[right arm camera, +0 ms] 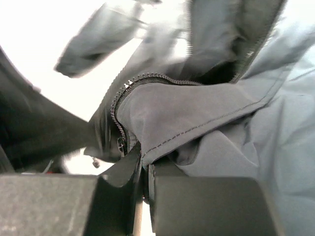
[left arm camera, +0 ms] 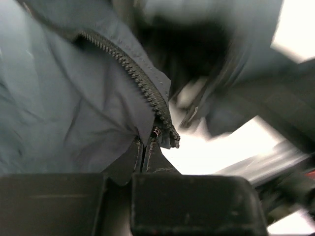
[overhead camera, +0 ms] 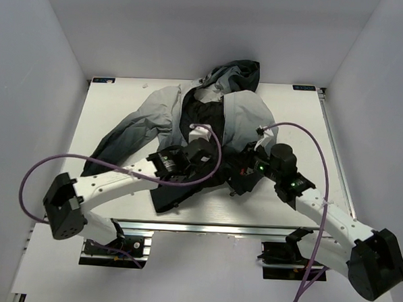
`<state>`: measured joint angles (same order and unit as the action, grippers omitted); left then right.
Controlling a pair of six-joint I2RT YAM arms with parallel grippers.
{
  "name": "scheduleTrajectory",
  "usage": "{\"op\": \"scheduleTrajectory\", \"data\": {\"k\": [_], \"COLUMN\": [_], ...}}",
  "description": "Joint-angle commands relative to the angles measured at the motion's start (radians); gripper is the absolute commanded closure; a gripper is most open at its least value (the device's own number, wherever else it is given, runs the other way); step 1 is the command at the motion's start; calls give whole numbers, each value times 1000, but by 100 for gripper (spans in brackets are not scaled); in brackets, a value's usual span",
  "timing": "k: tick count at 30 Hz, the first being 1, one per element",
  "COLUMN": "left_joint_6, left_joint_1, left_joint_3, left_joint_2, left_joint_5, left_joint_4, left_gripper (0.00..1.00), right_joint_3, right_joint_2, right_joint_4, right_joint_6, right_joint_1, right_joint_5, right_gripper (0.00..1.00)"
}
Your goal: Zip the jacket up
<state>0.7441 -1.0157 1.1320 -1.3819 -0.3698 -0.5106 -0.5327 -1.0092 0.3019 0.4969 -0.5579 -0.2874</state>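
**Two grippers pinched on the open front, zip halves not yet joined**

Both grippers were closed on cloth. The left gripper (left arm camera: 143, 150) had its fingers together on the front edge just below the bottom end of the zipper teeth (left arm camera: 133, 73). The right gripper (right arm camera: 142, 160) was clamped on the facing edge, beside a small dark piece (right arm camera: 121, 145) that may have been the slider; blur made that hard to tell.

The jacket (overhead camera: 156, 111) lay spread on the worktop (overhead camera: 297, 129), hood (overhead camera: 236, 71) at the far side, hem nearest the arms and front open, with its dark lining showing.

The risk looked like misalignment. Each grip sat on fabric beside the teeth rather than on metal, so the cloth could slide or twist as the two ends met, and the pin might miss the slider. A pull taken too early could drag the whole jacket across the worktop instead.

A purple cable (overhead camera: 218, 152) looped over the jacket by the left wrist and could snag a fold. The two wrists sat close together, leaving little room to turn. The left sleeve (overhead camera: 121, 143) lay clear of them.
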Motion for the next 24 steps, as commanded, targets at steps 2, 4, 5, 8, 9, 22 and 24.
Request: {"op": "scheduleTrajectory", "data": {"k": [2,4,5,8,9,22,24], "left_joint_6": [-18,-29,-26,4,9,-5,-20], "left_joint_1": [3,3,3,5,5,5,5], "left_joint_3": [-81,-122,-165,-228,-256,-333,-322], "left_joint_2": [-31,-19,-11,17,20,70,73], "left_joint_5": [216,340,357,368,370,437,442], "left_joint_4": [-155,-178,-215,-278,-287,-210,-226], "left_gripper": [100,100,100,100,100,100,63], "right_joint_3": [-199,-278,-283,-211,-190,-200,-201], "right_joint_2": [-87,-139,-150,-163,-166,-157,-172], "right_joint_4": [-240,-390,-418,-477,-498,-620,-616], "right_joint_6": [-118,-129,-132,-118,-113,-163,-149], "right_joint_1": [-5,-5,-5,-7,-10,-227,-227], "right_joint_5": [194,272,280,254,245,264,281], "right_gripper": [100,100,100,100,100,100,100]}}
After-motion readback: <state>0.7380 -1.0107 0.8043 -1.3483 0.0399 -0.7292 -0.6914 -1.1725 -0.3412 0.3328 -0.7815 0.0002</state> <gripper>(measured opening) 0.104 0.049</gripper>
